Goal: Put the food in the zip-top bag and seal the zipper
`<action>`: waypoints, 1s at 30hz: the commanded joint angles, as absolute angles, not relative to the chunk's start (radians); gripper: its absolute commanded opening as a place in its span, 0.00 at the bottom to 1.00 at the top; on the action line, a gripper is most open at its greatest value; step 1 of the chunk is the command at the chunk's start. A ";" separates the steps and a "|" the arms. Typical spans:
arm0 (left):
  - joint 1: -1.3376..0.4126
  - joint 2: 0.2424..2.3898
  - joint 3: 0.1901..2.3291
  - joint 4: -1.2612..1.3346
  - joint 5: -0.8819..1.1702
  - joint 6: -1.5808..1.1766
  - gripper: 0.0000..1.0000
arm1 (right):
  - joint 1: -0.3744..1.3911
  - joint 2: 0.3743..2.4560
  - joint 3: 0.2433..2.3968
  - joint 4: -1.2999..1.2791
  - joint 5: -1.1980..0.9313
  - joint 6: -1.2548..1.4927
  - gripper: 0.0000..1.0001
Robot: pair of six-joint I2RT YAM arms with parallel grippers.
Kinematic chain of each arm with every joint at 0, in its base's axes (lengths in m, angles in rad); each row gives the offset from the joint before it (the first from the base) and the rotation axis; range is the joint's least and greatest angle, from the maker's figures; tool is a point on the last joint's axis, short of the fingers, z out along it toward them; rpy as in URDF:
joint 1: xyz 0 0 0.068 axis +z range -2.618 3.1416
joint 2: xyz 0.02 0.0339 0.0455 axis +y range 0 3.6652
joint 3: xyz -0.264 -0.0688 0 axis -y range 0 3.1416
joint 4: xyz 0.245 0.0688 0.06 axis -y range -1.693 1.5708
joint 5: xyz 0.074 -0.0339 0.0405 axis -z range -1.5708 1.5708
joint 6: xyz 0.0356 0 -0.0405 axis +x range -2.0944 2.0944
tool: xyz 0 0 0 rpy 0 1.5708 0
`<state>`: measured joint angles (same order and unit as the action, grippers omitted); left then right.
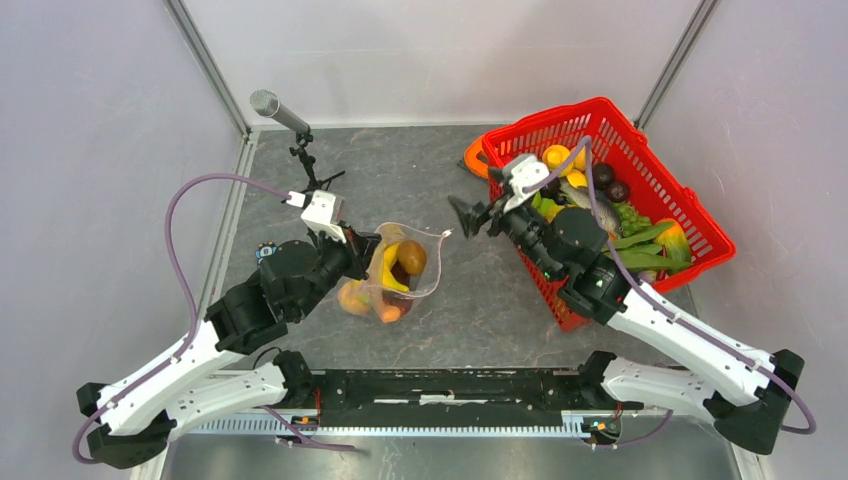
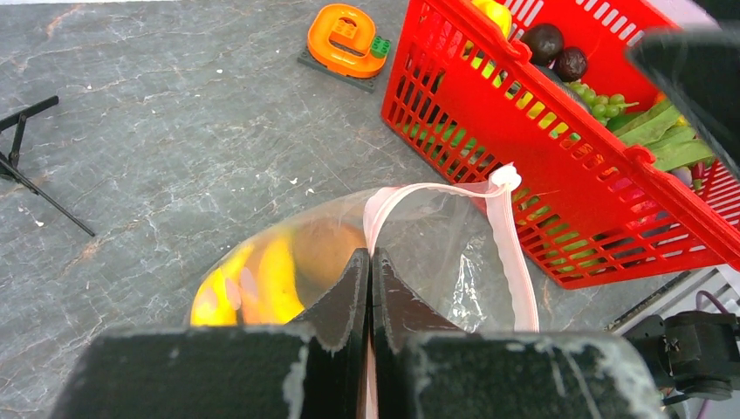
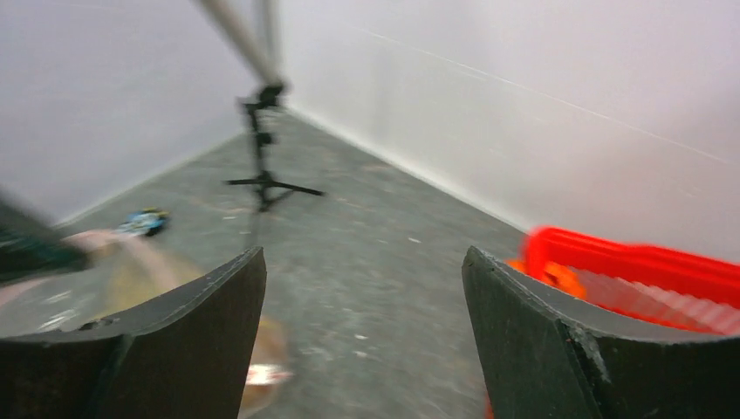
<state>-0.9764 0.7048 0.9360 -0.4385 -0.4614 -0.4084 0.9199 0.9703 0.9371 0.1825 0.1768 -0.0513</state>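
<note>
**Bag held at one mouth corner, far end free**

- Item: zip-top bag [image 1: 395, 275], hanging above the bench [image 1: 420, 160] from the left gripper. Some food [image 1: 405, 258] shows through the plastic, yellow, orange and brown pieces.
- More food [image 1: 600, 215] sits in the red basket [image 1: 545, 120] beside the right arm.
- Left gripper [image 2: 371, 257]: jaws pressed together, pinching the zipper [image 2: 515, 253] at its near end.
- Zipper line: the pink strip runs from that pinch above the bench to a small white tab [image 2: 504, 177]. Its two lips are bowed apart, so the mouth looks unsealed.
- Right gripper [image 1: 468, 215]: jaws spread, holding nothing, hanging just beside the white tab and apart from it.
- Judgement: the tab end lies toward the right arm, which is the nearer one. Any closing stroke would follow the strip's long axis between the two grippers.
</note>
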 commanded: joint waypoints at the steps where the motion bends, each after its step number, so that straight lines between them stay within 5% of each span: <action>1: -0.973 0.705 0.951 -0.382 -0.458 -0.425 0.06 | 0.809 0.995 1.028 0.055 0.476 -0.074 0.85; 15: -0.974 0.723 0.951 -0.380 -0.443 -0.429 0.06 | 0.338 1.204 1.104 -0.116 0.193 0.050 0.85; 24: -0.973 0.706 0.945 -0.397 -0.459 -0.429 0.07 | 0.215 1.395 1.169 -0.104 0.163 0.141 0.82; 30: -0.973 0.716 0.952 -0.400 -0.468 -0.415 0.07 | 0.164 1.519 1.267 -0.098 0.187 0.154 0.90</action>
